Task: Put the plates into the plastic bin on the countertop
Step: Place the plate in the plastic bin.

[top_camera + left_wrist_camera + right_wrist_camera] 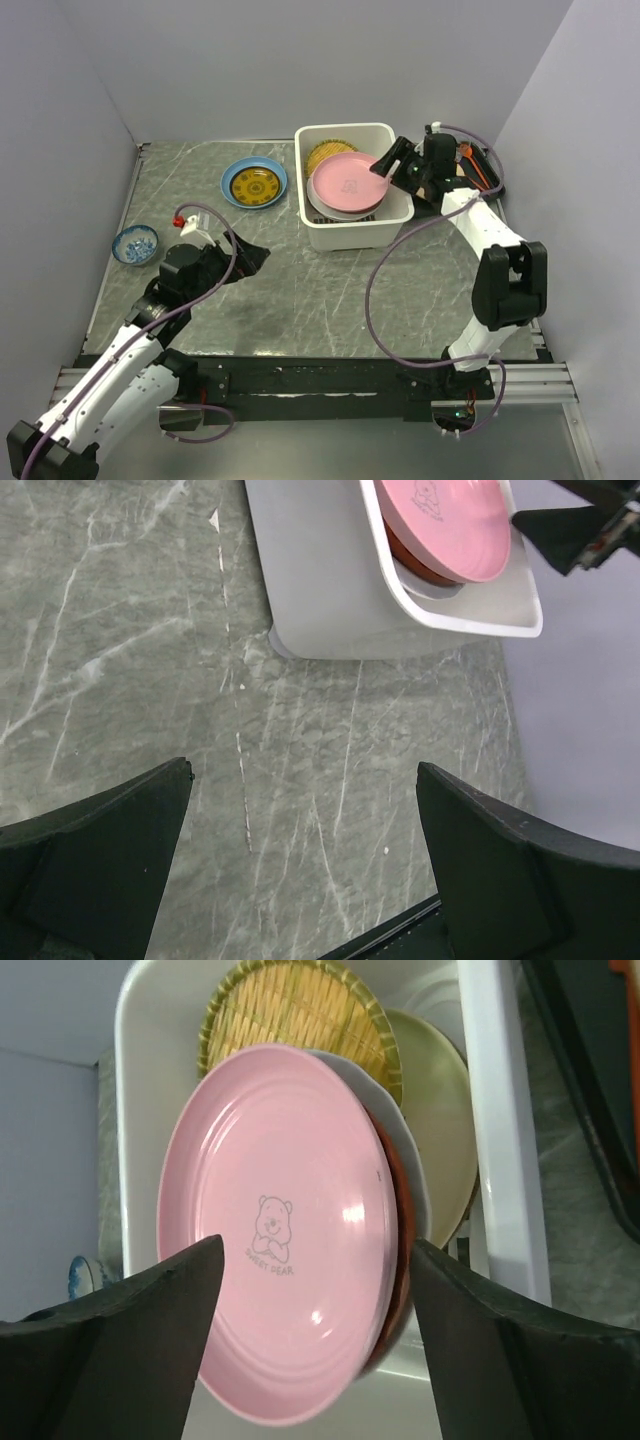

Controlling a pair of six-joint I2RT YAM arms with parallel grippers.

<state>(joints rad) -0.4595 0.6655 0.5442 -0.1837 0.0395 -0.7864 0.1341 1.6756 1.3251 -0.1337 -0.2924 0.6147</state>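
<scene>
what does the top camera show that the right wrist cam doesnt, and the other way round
Only the top view: the left end effector, open above the countertop, and a blue plate lying outside the bin. Only the right wrist view: a red plate edging out beneath the pink plate, and a cream plate on the far side of the stack. Both: the bin, the pink plate on top, the yellow woven plate and the open right end effector.

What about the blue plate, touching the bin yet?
Apart. Top view shows bare countertop between the blue plate and the plastic bin, left of its wall.
</scene>
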